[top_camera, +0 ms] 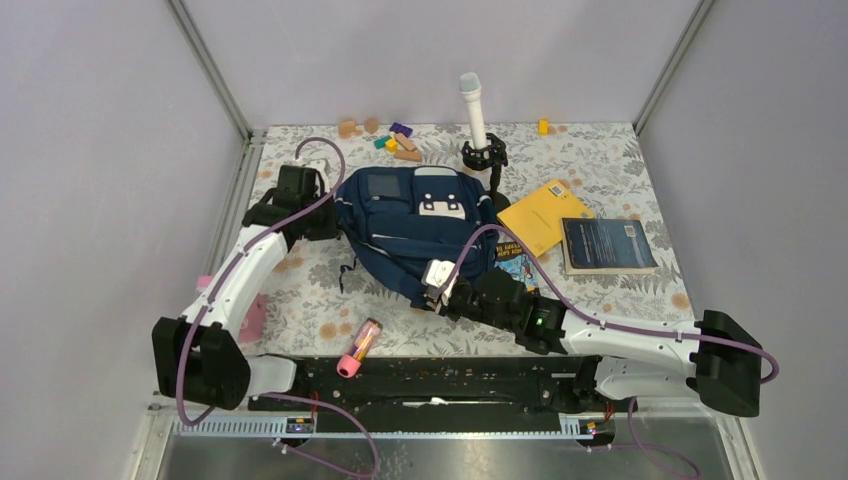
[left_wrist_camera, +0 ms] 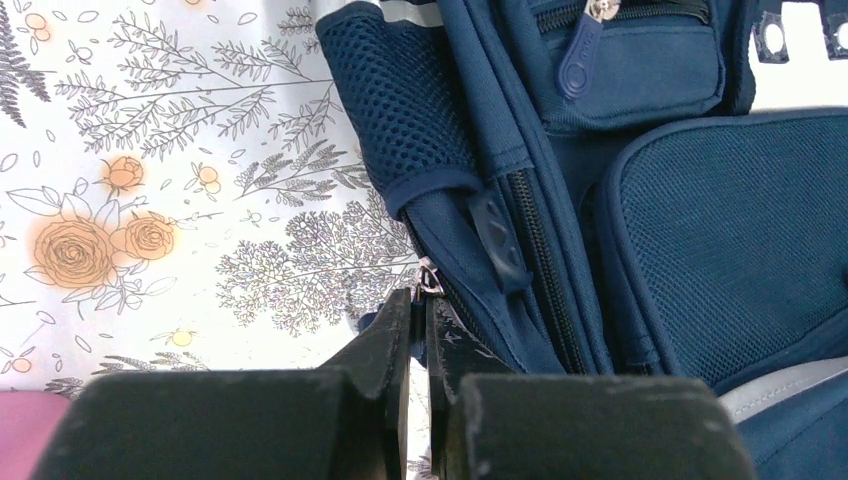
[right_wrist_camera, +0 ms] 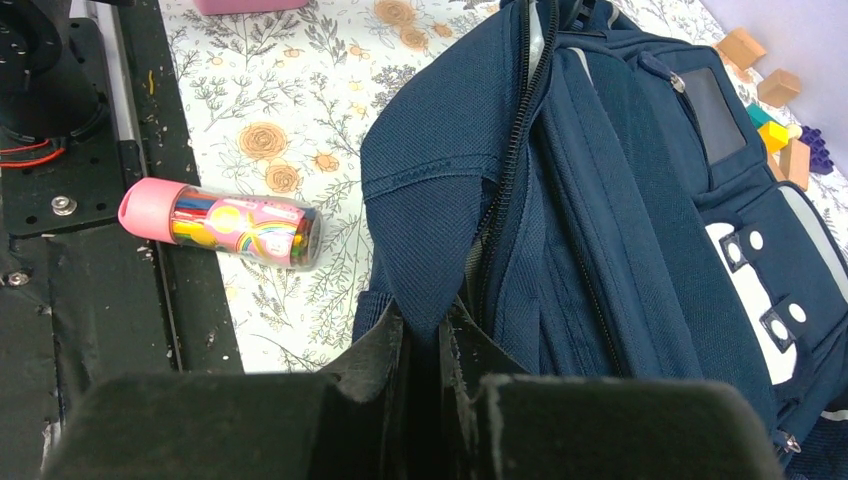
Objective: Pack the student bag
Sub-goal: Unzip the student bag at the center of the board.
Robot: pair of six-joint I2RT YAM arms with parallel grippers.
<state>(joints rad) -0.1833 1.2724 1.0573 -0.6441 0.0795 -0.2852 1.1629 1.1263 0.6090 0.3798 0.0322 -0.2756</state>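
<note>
The student bag (top_camera: pixel 410 232), a navy backpack with white-grey patches, lies flat in the middle of the flowered table. At the bag's left side my left gripper (top_camera: pixel 334 216) is shut, and the left wrist view shows its jaws (left_wrist_camera: pixel 420 302) pinching the small metal zipper pull (left_wrist_camera: pixel 429 279) beside the mesh pocket. My right gripper (top_camera: pixel 436 291) is at the near edge of the bag. Its jaws (right_wrist_camera: pixel 424 322) are shut on a fold of the bag's navy fabric (right_wrist_camera: pixel 440 190), next to a zip that stands partly parted (right_wrist_camera: pixel 505 180).
A pink-capped pencil tube (top_camera: pixel 360 346) (right_wrist_camera: pixel 225 222) lies near the front rail. A yellow book (top_camera: pixel 544 214), a dark book (top_camera: pixel 607 243) and a colourful one (top_camera: pixel 516 266) lie right of the bag. Behind it are a microphone stand (top_camera: pixel 474 110) and toy blocks (top_camera: pixel 393 140); a pink object (top_camera: pixel 252 318) lies under the left arm.
</note>
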